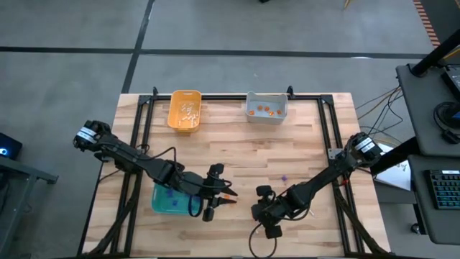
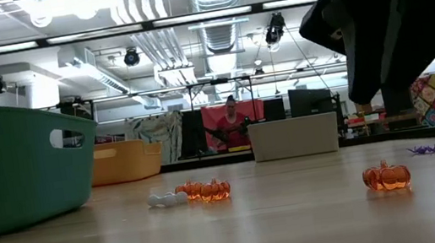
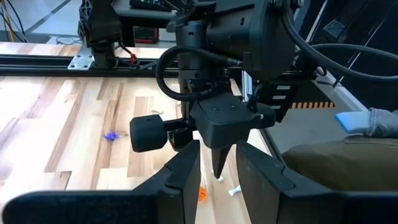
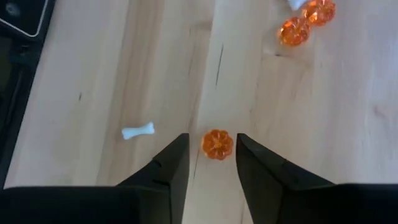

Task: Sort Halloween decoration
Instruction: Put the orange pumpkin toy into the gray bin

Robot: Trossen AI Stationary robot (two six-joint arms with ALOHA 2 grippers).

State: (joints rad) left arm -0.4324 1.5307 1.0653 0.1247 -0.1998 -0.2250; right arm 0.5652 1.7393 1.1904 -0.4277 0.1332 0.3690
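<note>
right end effector (image 4: 211,162): fingers apart, empty
orange pumpkin (image 4: 217,144): on bench (image 4: 348,124), between those fingertips
white bone (image 4: 137,130): just beside
left end effector (image 3: 217,168): fingers apart, empty

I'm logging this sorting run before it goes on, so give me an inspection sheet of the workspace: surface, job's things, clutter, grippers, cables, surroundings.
Surface: wooden table, black frame around it.
Job's things: orange pumpkin lies between the right gripper's fingers; white bone beside it; two more pumpkins farther off; purple trinket on bare wood. Orange-yellow bin, grey bin and teal bin hold trinkets.
Clutter: nothing seen.
Grippers: right gripper open, low over the pumpkin; left gripper beside the teal bin, holding nothing seen.
Cables: a black cable runs along the left arm.
Surroundings: desk with keyboard to the right.
</note>
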